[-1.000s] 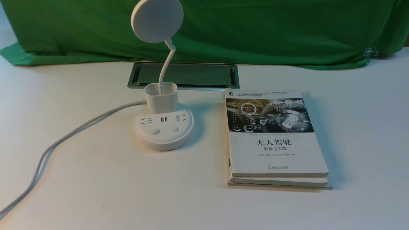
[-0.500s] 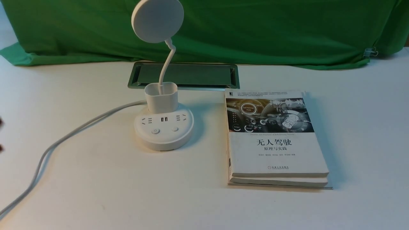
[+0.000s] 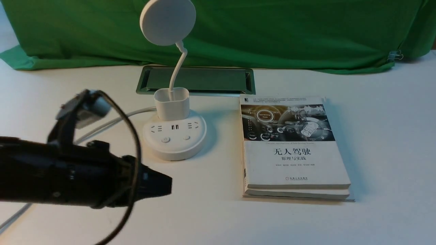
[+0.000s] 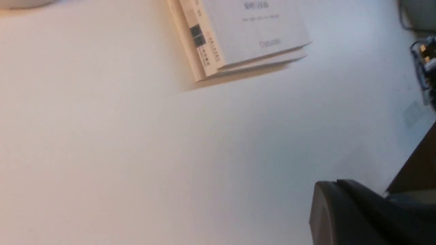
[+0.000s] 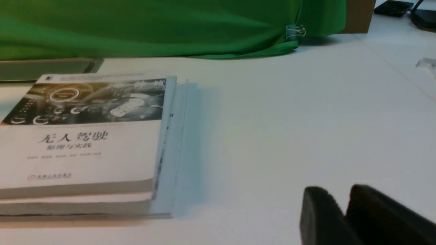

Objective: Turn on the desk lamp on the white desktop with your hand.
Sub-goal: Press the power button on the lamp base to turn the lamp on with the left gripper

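Observation:
The white desk lamp [image 3: 174, 137] stands on the white desktop [image 3: 381, 112], left of centre, with its disc head [image 3: 168, 22] raised on the bent neck and not lit. Two round buttons [image 3: 165, 139] sit on the front of its base. My left gripper [image 3: 168, 185] is shut and empty. It points right, above the desktop, in front of the base and a little left of it, without touching it. In the left wrist view its jaws [image 4: 327, 185] are pressed together. My right gripper [image 5: 340, 194] shows only in the right wrist view, part open and empty, low over bare desktop right of the book.
A white-covered book [image 3: 293, 146] lies right of the lamp on a second book; it also shows in both wrist views [image 4: 238, 34] [image 5: 85, 146]. The lamp's grey cord [image 3: 112, 120] runs left behind my arm. A silver-framed cable slot [image 3: 196, 80] and green cloth [image 3: 272, 30] lie behind.
My left arm has swept in from the left edge of the front view and now reaches to just in front of the lamp base. The lamp and the book have not moved.

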